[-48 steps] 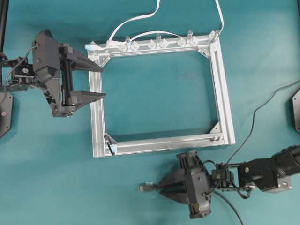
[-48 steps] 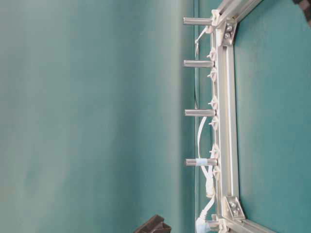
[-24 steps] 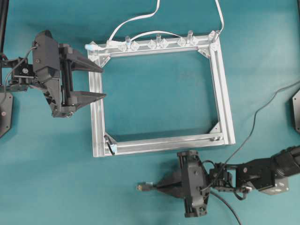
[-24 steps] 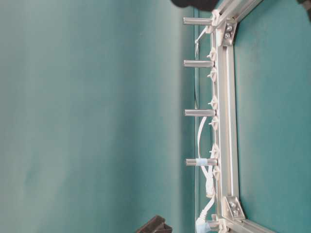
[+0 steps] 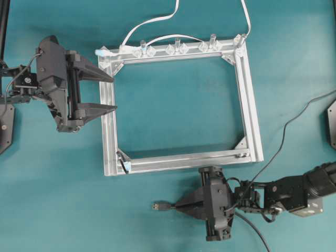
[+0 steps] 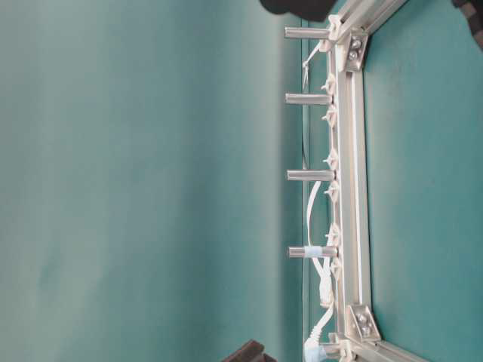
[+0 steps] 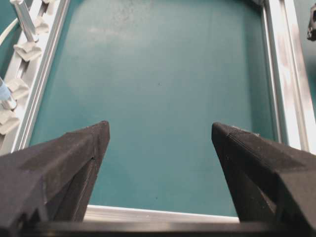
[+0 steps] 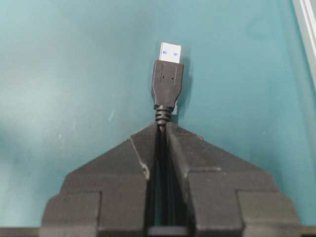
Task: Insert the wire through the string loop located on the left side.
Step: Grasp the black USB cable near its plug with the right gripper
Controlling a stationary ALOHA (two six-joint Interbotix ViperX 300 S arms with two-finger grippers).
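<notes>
The wire's black plug (image 5: 160, 206) with its metal tip juts to the left from my right gripper (image 5: 176, 206), which is shut on the cable just behind the plug, below the frame's near rail. The right wrist view has the plug (image 8: 167, 81) straight ahead of the closed right gripper (image 8: 162, 126), above the teal table. The string loop (image 5: 124, 163), a small dark thread with a pale blue bit, sits at the frame's near left corner, up and left of the plug. My left gripper (image 5: 115, 93) stands open across the frame's left rail, nothing between its fingers (image 7: 94, 143).
The silver aluminium frame (image 5: 248, 100) lies mid-table, with metal pegs (image 5: 177, 44) and a white flat cable (image 5: 152, 21) along its far rail. The wire's slack (image 5: 284, 137) trails off to the right. The pegs (image 6: 309, 175) also stand up from the frame in the table-level view.
My right gripper has rolled about its axis and shifted slightly left and toward the frame, carrying the plug. The left gripper has barely moved.
</notes>
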